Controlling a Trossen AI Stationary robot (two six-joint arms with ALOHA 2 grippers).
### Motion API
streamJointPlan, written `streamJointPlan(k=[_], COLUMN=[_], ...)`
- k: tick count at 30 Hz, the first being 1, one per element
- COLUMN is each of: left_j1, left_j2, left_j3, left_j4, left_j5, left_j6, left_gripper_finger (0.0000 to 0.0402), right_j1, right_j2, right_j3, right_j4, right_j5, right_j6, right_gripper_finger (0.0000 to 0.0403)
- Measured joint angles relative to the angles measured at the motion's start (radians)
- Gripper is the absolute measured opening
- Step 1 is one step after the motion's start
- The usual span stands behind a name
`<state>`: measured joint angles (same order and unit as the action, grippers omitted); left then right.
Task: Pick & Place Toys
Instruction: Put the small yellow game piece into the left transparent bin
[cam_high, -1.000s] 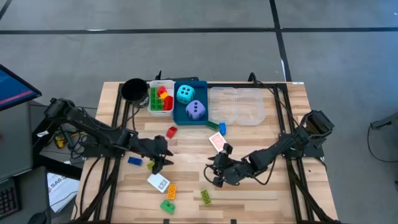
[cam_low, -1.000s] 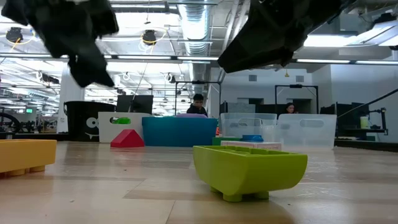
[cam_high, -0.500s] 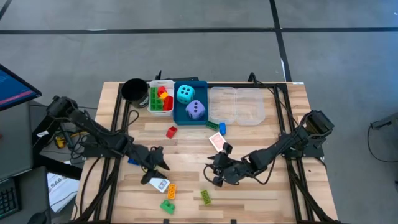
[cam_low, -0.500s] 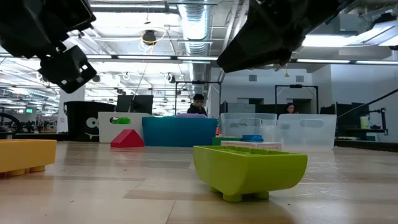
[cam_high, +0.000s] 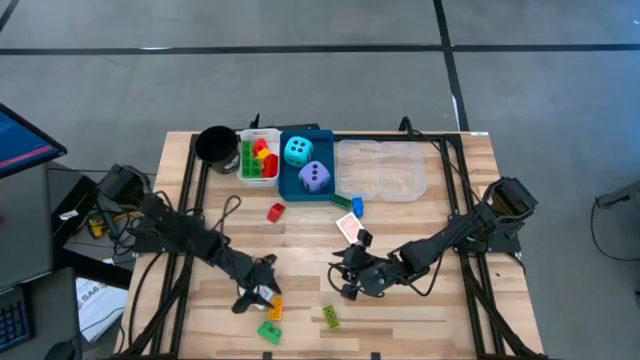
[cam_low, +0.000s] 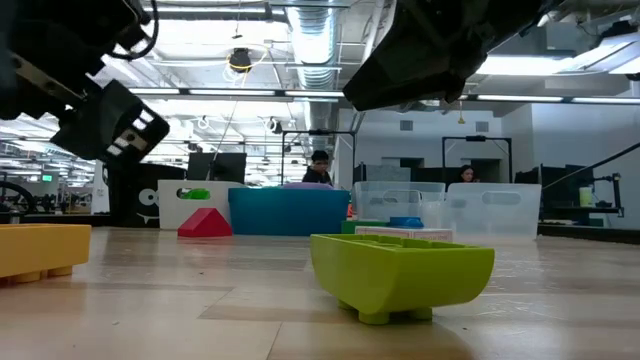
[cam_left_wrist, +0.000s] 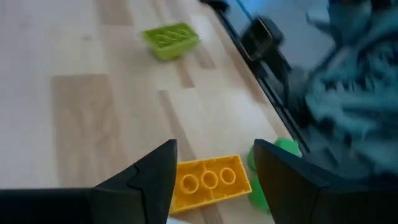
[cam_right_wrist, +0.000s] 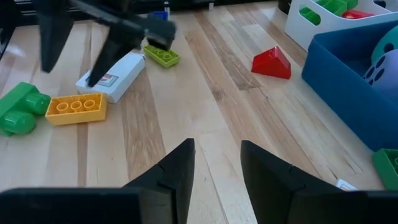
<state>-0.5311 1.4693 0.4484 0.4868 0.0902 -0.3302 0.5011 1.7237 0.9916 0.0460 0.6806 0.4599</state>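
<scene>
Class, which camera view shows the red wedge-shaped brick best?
The right wrist view: the red wedge brick is close and unobstructed. The high view shows it small, the low view distant; the left wrist view misses it.

the whole table (cam_high: 440, 300) is seen from overhead; the lime brick (cam_low: 400, 275) is viewed level, close, and shared by both.

Table (cam_high: 420, 310): pale wood planks, smooth, faint sheen. Yellow brick (cam_left_wrist: 210, 181), lime brick (cam_low: 400, 272), red wedge (cam_right_wrist: 272, 64): hard moulded plastic, glossy. Two dice (cam_high: 298, 151): matt, foam-like. Blue tray (cam_right_wrist: 348, 74): smooth plastic. Clear trays (cam_high: 382, 168): transparent plastic. Card (cam_right_wrist: 115, 76): white, looks like paper. Cup (cam_high: 213, 144): black, matt. Gripper fingers (cam_right_wrist: 180, 171): dark matt plastic.
</scene>
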Motion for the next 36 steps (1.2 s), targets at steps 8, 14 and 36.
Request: streamJointPlan(k=[8,14,36], left_j1=[0.000,0.001,0.000], left_j2=[0.072,0.072,0.212], left_j3=[0.130,0.175,0.211], left_j4=[-0.187,-0.307,-0.304], left_j5=[0.052,0.043,-0.003], left_j6=[0.384,0.707,1.085], left_gripper_finger=[0.0227,0.0248,0.0266], right_j1=[0.001,0.000,-0.006], right_j2=[0.000,0.000,0.000], right_j3=[0.000,0.000,0.000], right_j4=[0.004,0.008,0.008], right_j5=[0.000,0.000,0.000], right_j6=[0.000,0.000,0.000], right_gripper_finger=[0.0126,0.0126,0.0126])
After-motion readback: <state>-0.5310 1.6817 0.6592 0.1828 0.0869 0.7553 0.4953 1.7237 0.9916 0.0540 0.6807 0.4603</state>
